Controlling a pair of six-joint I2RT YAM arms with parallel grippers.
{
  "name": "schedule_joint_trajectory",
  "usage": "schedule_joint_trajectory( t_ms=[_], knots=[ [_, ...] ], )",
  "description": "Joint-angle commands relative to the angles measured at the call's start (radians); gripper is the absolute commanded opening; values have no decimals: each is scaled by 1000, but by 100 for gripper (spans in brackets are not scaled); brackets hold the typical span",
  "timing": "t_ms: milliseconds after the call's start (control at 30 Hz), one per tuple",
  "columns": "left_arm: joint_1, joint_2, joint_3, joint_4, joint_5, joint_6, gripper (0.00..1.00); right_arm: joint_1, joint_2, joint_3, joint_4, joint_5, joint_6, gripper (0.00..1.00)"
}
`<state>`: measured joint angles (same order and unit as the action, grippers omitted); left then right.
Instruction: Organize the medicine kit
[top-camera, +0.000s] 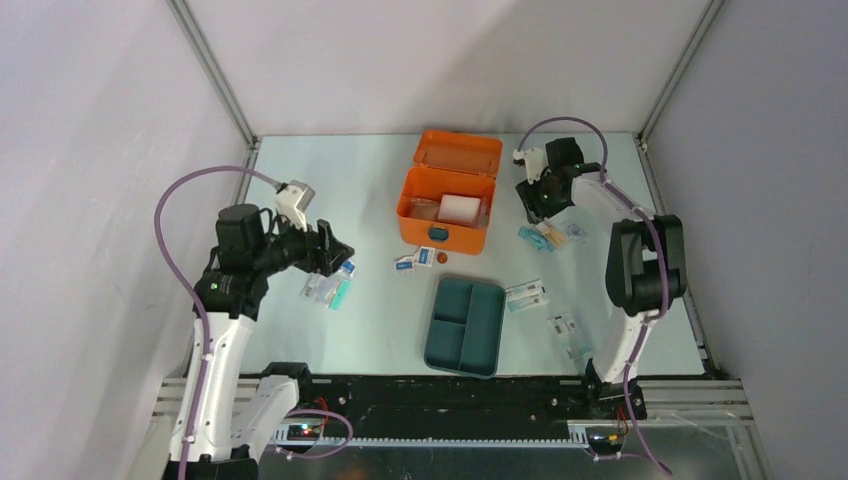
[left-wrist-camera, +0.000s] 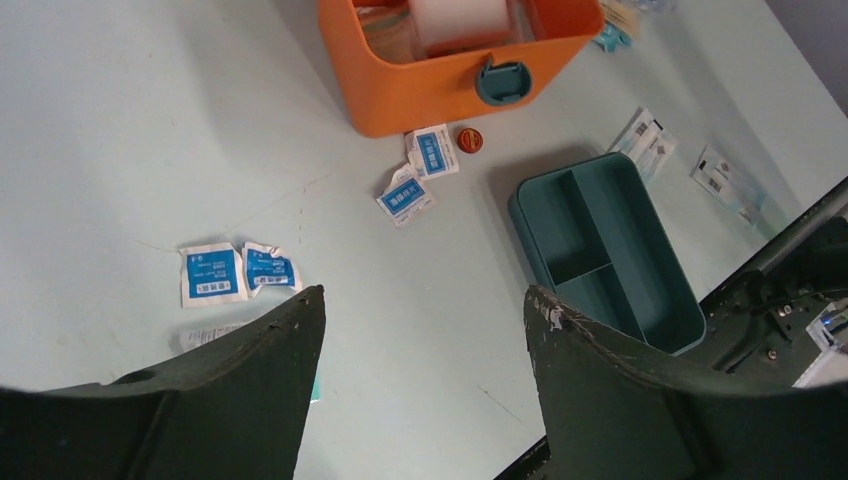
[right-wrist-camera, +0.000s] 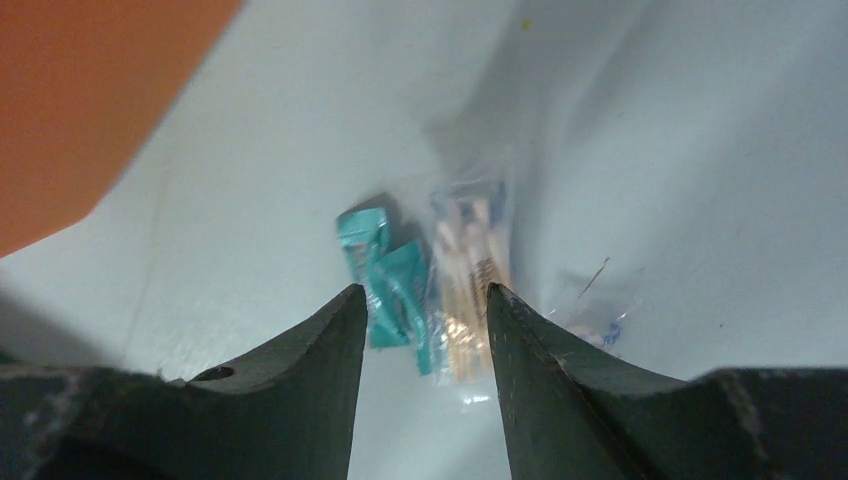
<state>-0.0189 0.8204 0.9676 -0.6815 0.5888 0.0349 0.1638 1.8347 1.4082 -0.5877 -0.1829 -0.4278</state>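
Observation:
The medicine kit (top-camera: 447, 218) is an orange box with its lid open, at the back middle of the table; a white block lies inside. It also shows in the left wrist view as the medicine kit (left-wrist-camera: 420, 90), and one orange corner (right-wrist-camera: 80, 100) shows in the right wrist view. My right gripper (top-camera: 535, 205) hovers just right of the kit. In its own view the right gripper (right-wrist-camera: 425, 295) stands open, its tips on either side of teal packets (right-wrist-camera: 385, 285) and a clear swab packet (right-wrist-camera: 470, 270) on the table. My left gripper (top-camera: 335, 255) is open and empty, over blue-white packets (left-wrist-camera: 210, 272).
An empty dark teal compartment tray (top-camera: 465, 325) lies in front of the kit. Two blue-white packets (top-camera: 410, 262) and a small red cap (top-camera: 441, 257) sit by the kit's latch. More packets (top-camera: 525, 295) lie right of the tray, and others (top-camera: 328, 290) under my left gripper.

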Motion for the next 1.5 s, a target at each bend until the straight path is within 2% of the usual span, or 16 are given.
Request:
schedule_joint_trajectory(
  t_ms=[0, 200, 400, 533, 767, 867, 1000, 1067, 1200, 1267, 1400, 1467],
  knots=[
    [-7, -19, -44, 19, 16, 30, 78, -23, 100, 112, -6, 69, -22, 51],
    [-7, -16, -92, 18, -6, 39, 78, -46, 217, 188, -22, 45, -29, 44],
    [-6, -24, -96, 18, -15, 55, 78, -48, 258, 270, -84, 23, -19, 23],
    [-6, 22, -85, 18, 10, 66, 78, -47, 199, 267, -123, -3, -8, 1],
    [-6, 117, -41, 20, 33, 93, 77, 2, -71, 255, -136, -91, 48, 0],
    [-6, 184, -7, 23, 57, 82, 77, 79, -193, 266, -94, -123, 49, 0],
    [-7, 243, 34, 24, 74, 58, 77, 208, -240, 293, -7, -125, 43, 0],
    [-7, 255, 46, 23, 77, 50, 77, 258, -224, 312, 51, -101, 110, 0],
    [-6, 253, 46, 24, 66, 31, 77, 315, -132, 378, 156, -49, 378, 0],
    [-5, 248, 41, 24, 58, 27, 77, 341, -69, 426, 172, 20, 567, 0],
    [-5, 237, 30, 24, 42, 26, 77, 395, 64, 538, 123, 210, 800, 0],
    [-6, 233, 27, 24, 31, 26, 77, 425, 112, 579, 93, 355, 876, 0]
  ],
)
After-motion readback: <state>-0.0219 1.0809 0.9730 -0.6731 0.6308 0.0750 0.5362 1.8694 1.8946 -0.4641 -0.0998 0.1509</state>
